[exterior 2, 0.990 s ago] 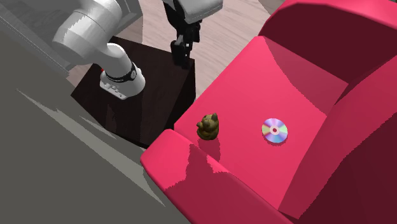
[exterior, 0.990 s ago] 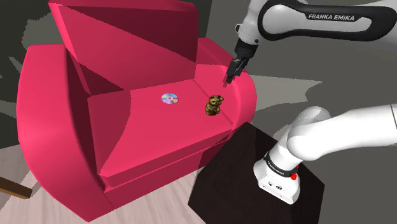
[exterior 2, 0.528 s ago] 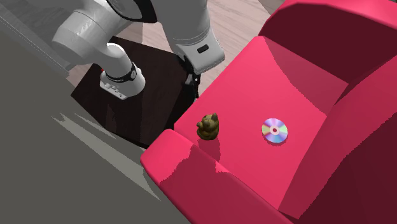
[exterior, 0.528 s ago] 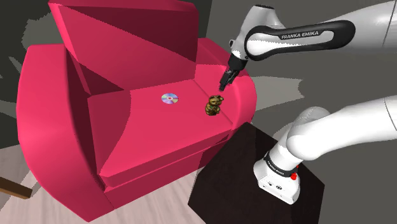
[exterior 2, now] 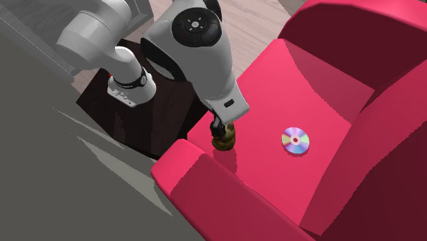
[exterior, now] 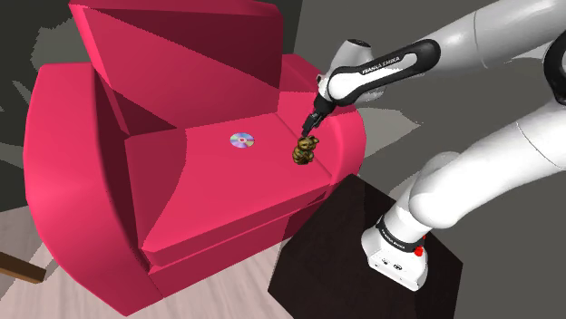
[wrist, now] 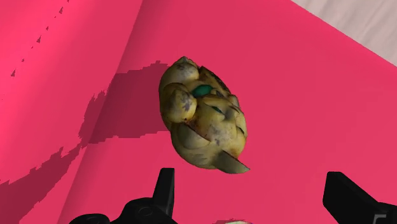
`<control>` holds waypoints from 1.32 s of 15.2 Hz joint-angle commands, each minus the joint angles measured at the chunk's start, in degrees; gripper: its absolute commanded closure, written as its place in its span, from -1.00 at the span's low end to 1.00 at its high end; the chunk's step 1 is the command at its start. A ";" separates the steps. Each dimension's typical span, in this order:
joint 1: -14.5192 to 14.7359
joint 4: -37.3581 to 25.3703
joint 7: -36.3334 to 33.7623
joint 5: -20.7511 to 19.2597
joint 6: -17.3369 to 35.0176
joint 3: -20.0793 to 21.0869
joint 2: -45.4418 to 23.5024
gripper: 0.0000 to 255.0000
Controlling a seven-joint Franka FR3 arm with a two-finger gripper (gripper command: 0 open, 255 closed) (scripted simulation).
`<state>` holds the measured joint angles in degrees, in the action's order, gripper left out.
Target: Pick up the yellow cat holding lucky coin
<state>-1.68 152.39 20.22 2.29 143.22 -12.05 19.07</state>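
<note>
So the gripper point(exterior: 310, 123) hung just above the cat point(exterior: 305, 150), with its fingers point(wrist: 167, 188) spread wide and gripping nothing, and the cat lay ahead of the tips rather than between them. The cat, a grubby yellow-brown thing with a green spot, sat on the seat of the red chair point(exterior: 109, 145), close to the arm at the shoulder view's right, nearest the stand point(exterior: 363, 245). A shiny disc point(exterior: 241, 140) lay on the same seat to its left in that view, apart from it.

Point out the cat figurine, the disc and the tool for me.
cat figurine point(wrist: 203, 124), wrist view, middle of its body.
disc point(exterior 2: 295, 140), second exterior view, its centre.
tool point(wrist: 254, 188), wrist view, midway between its open fingertips.
</note>
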 commanded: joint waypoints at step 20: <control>2.98 0.48 8.35 7.80 13.39 -3.61 -12.10 1.00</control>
<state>1.35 152.82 28.55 10.09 156.65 -15.60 7.06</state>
